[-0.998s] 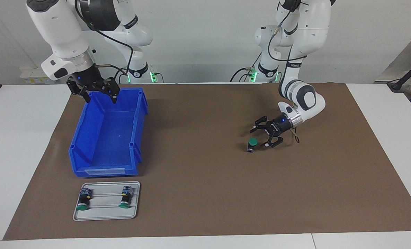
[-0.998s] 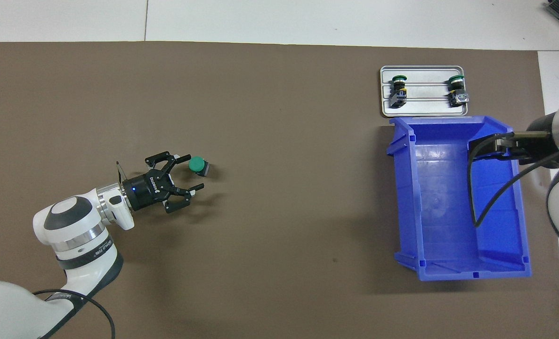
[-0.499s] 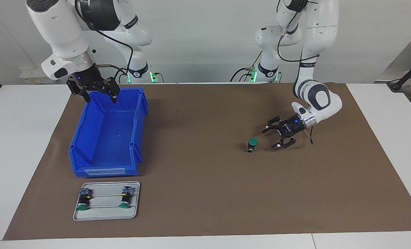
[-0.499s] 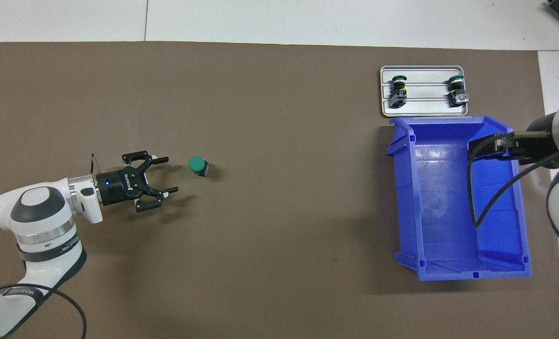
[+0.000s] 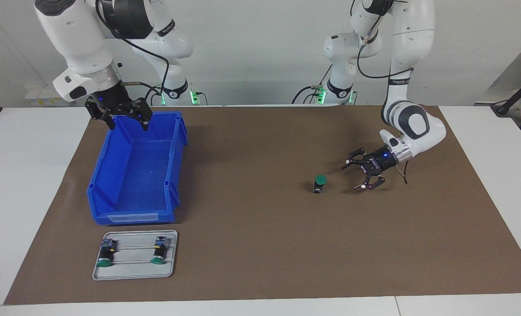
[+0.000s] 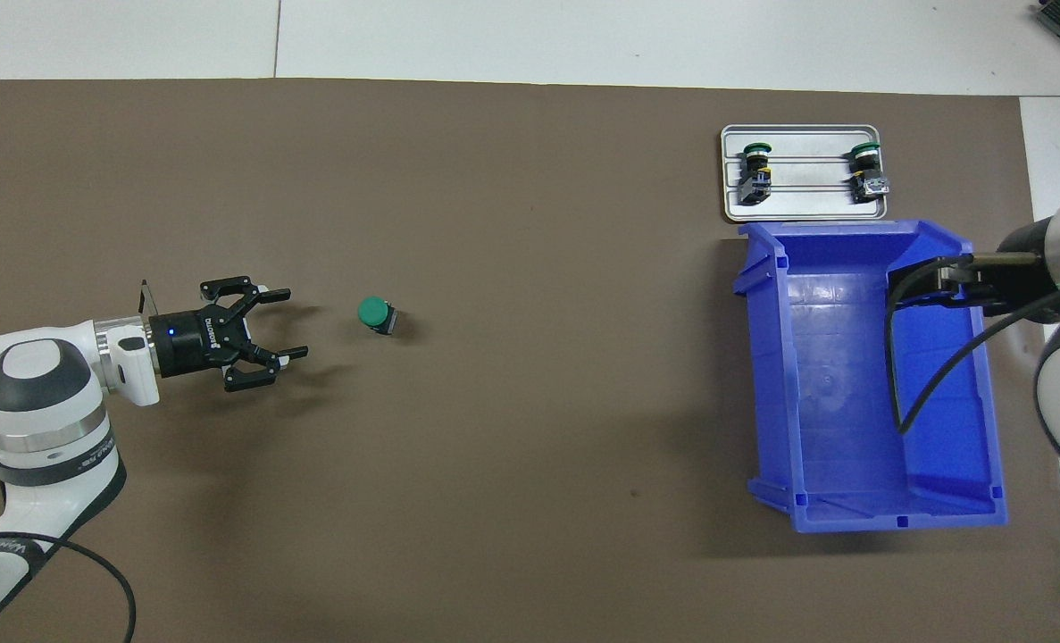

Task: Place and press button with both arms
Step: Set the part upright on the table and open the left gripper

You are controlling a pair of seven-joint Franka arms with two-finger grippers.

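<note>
The button (image 5: 319, 183) (image 6: 374, 314) stands alone on the brown mat with its green cap up, toward the left arm's end of the table. My left gripper (image 5: 351, 177) (image 6: 296, 321) hovers low beside it, open and empty, a short gap away on the side of the left arm's end. My right gripper (image 5: 127, 123) (image 6: 940, 275) hangs over the half of the blue bin (image 5: 111, 175) (image 6: 766, 384) that lies farther from the robots, and it holds nothing that I can see.
A grey tray (image 5: 133, 268) (image 6: 806, 204) lies just past the bin, farther from the robots. It holds two more green-capped buttons (image 5: 105, 254) (image 6: 867, 170), one with a yellow spot (image 5: 158, 252) (image 6: 755, 170). White table borders the mat.
My left gripper has drawn back from the button toward the left arm's end of the table, staying open. The button stays where it stood. The right arm has not moved.
</note>
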